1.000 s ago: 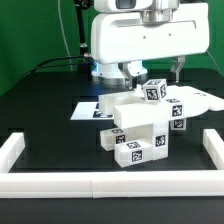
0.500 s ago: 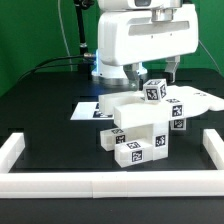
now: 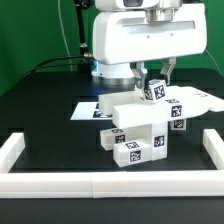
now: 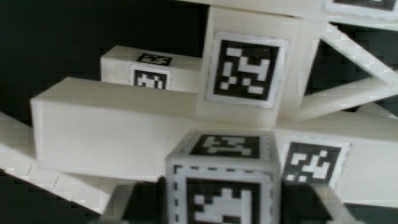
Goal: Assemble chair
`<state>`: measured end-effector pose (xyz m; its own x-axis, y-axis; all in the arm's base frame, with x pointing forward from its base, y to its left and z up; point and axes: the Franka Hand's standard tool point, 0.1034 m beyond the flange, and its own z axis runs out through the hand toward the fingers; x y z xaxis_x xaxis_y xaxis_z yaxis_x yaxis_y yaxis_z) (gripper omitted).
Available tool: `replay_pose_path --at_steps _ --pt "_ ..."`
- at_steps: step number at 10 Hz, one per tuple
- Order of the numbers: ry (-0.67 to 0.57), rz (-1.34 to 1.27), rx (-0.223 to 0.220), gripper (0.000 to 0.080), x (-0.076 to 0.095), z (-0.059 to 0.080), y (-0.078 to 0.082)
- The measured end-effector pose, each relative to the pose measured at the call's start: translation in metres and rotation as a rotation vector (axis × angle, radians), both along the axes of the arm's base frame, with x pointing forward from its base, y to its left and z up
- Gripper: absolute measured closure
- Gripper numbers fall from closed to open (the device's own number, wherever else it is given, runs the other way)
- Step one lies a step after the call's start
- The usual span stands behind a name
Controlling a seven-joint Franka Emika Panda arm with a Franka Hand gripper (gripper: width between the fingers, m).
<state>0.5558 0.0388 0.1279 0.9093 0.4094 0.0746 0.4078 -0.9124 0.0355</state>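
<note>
Chair mid-table, partly over marker board. Gripper jaws flank topmost tagged block; it's clamped. Likely rigid, light, slick plastic. You want its flat opposite faces, squarely.

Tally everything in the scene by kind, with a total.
Chair: 1 (pieces clustered, separate count unclear)
Rails: 3
Marker board: 1
Gripper: 1
Total: 6

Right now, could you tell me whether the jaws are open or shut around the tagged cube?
Shut: the wrist view shows the tagged cube between the jaws, and they are closed on it.
</note>
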Motion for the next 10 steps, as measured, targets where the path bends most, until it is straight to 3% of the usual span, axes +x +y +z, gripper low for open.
replay_pose_path --at_steps 6,8,9,10 --pt "0.003 -0.611 0.044 0.052 -0.0007 0.0005 0.01" --pt "0.003 -0.599 0.044 0.052 -0.0006 0.0005 0.0098" --pt "0.003 -0.589 0.043 0.0354 -0.0006 0.0004 0.0098" --pt "0.003 -0.583 0.042 0.0354 -0.0006 0.0004 0.0098"
